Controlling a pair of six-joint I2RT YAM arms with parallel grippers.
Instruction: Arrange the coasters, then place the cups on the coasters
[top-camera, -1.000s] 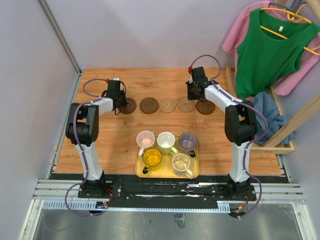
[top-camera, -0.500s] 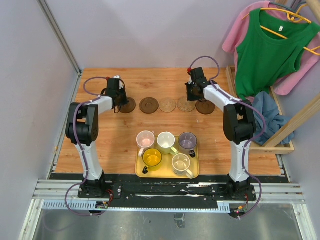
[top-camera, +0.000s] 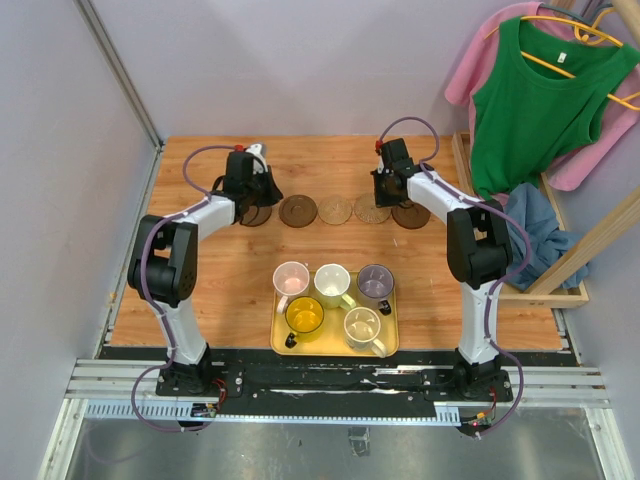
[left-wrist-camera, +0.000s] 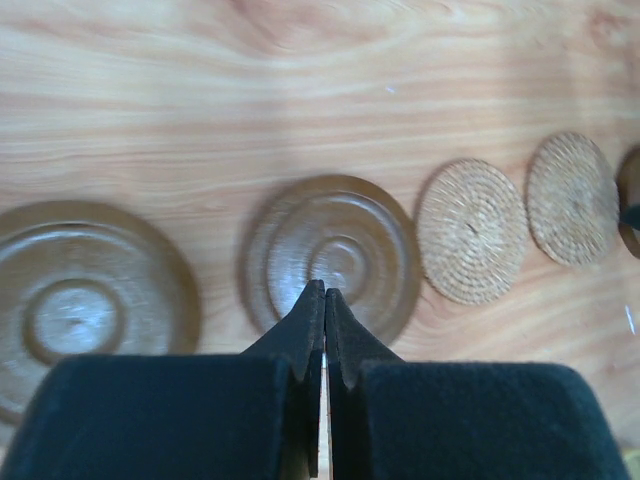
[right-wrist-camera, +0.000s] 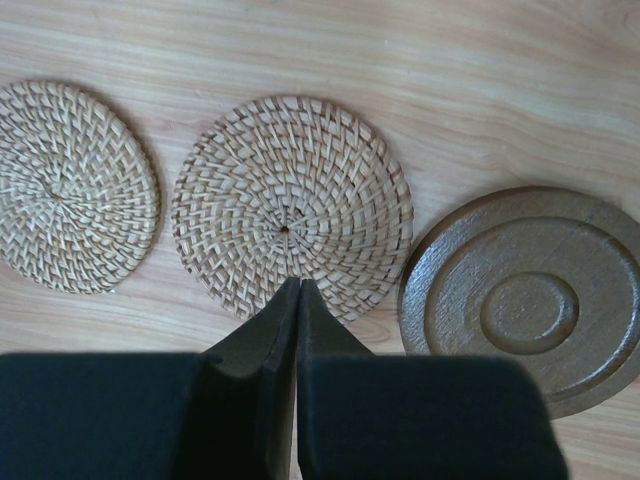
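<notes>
Five round coasters lie flat in a row across the far half of the light wooden table (top-camera: 200, 290).

The leftmost dark brown ringed coaster (top-camera: 250, 215) is partly hidden in the overhead view by the left gripper (top-camera: 266, 196). Its black padded fingers (left-wrist-camera: 300, 335) are pressed together with nothing between them. In the left wrist view the closed tips sit over the near part of the second dark brown ringed coaster (left-wrist-camera: 340, 235). Whether they touch it cannot be told.

Next comes the left tan woven coaster (top-camera: 335, 210), close to its neighbours. After it is the right tan woven coaster (right-wrist-camera: 290, 195). The right gripper (right-wrist-camera: 297, 284) points at the near edge of this one, its fingers squeezed tight and empty. The rightmost dark brown ringed coaster (right-wrist-camera: 525, 300) lies just beside that woven disc. It is hard to say if their edges meet.

Nearer the arm bases, at the table's middle, a yellow rectangular tray (top-camera: 335, 352) carries all five cups upright, well apart from the coasters. The back row holds the translucent pink mug (top-camera: 291, 277), the cream mug (top-camera: 332, 283) and the grey-purple mug (top-camera: 375, 281). The front row holds the yellow mug (top-camera: 304, 315) and the pale whitish-green mug (top-camera: 362, 326).

Past the table's right edge, a green sleeveless top (top-camera: 540, 100) hangs in front of a pink garment (top-camera: 470, 75), with a blue cloth (top-camera: 535, 215) below.
</notes>
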